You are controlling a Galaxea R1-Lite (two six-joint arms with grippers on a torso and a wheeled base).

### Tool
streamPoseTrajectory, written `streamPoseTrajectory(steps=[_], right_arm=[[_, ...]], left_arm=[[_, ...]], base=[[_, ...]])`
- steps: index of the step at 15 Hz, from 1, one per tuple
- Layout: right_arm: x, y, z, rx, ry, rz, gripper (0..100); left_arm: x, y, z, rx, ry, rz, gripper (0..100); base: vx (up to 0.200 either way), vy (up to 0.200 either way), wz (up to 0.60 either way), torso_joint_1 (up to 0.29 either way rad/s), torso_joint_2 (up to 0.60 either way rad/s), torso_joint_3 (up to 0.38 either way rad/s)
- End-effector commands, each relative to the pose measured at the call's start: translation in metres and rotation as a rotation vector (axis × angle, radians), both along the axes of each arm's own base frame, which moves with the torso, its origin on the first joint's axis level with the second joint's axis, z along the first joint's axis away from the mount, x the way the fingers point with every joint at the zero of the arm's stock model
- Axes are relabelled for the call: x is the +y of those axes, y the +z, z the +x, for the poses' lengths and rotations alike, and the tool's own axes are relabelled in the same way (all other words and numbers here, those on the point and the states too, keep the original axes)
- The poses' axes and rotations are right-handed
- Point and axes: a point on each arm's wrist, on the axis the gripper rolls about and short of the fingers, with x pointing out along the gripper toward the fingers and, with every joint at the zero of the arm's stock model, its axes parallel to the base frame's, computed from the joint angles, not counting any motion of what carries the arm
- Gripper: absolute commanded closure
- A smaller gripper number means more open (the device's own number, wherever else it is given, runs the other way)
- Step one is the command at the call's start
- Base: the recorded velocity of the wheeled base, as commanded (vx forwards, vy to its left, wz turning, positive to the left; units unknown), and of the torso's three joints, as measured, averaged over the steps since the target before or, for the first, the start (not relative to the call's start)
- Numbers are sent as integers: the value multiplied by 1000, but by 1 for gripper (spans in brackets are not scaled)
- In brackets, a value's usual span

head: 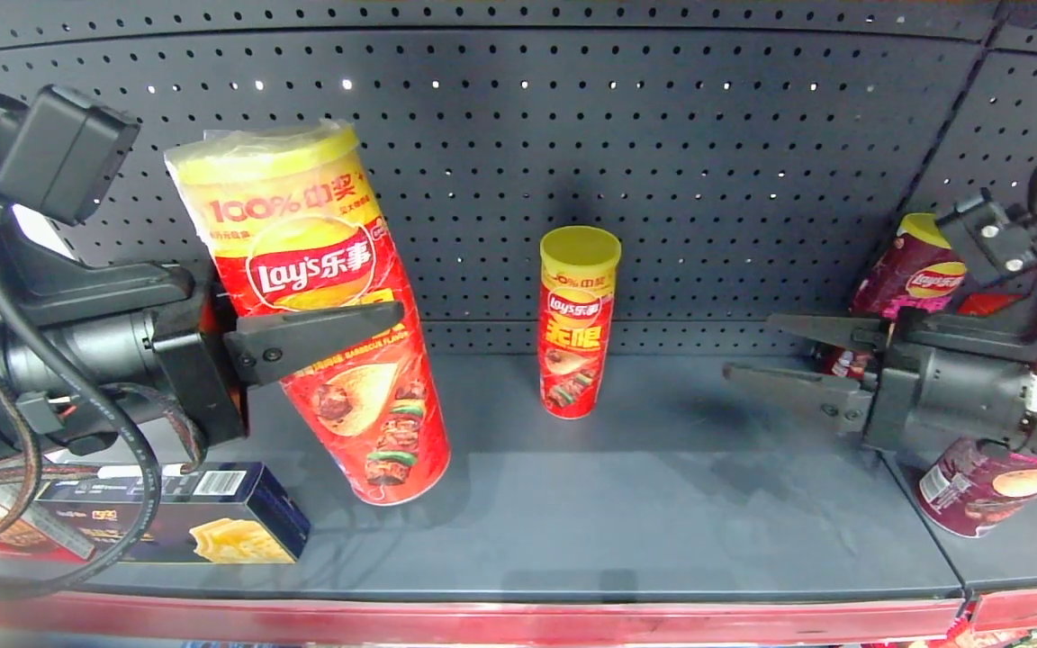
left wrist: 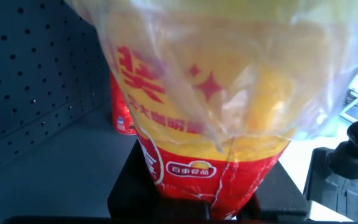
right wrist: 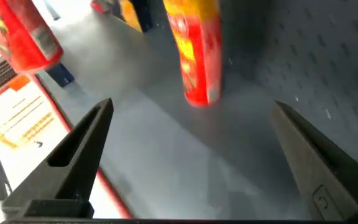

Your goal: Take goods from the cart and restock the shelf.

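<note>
My left gripper is clamped around the big red chip can, which leans with its yellow lid tipped toward the shelf's left end and its base low over the front-left part of the shelf. I cannot tell whether the base is touching. My right gripper hangs spread and empty over the shelf's right end.

One small red can already stands upright at the middle of the back edge, so I judge the restocking begun but far from finished. This can needs setting upright and letting go. A blue box lies at the front-left corner, and purple cans sit past the right end.
</note>
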Motion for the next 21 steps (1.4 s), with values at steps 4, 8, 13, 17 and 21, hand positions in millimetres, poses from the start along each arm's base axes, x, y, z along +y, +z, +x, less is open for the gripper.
streamPoseTrajectory(steps=[4,8,13,17,21], right_arm=[[29,-13,68,-39,116,-85,0],[34,-12,105,-120,331,-74,0],[52,-26,134,-147,436,-52,0],[61,-43,148,-126,446,-55,0],[69,-60,159,-112,451,-58,0]], left_arm=[[0,3,0,-7,-16,-3,100],[-3,3,6,-3,-36,-2,100],[-2,4,6,-3,-56,-3,100],[-3,3,8,3,-67,-2,100],[-1,2,9,3,-59,-2,100]], base=[[0,0,0,0,0,0],[0,0,0,0,0,0],[0,0,0,0,0,0],[0,0,0,0,0,0],[0,0,0,0,0,0]])
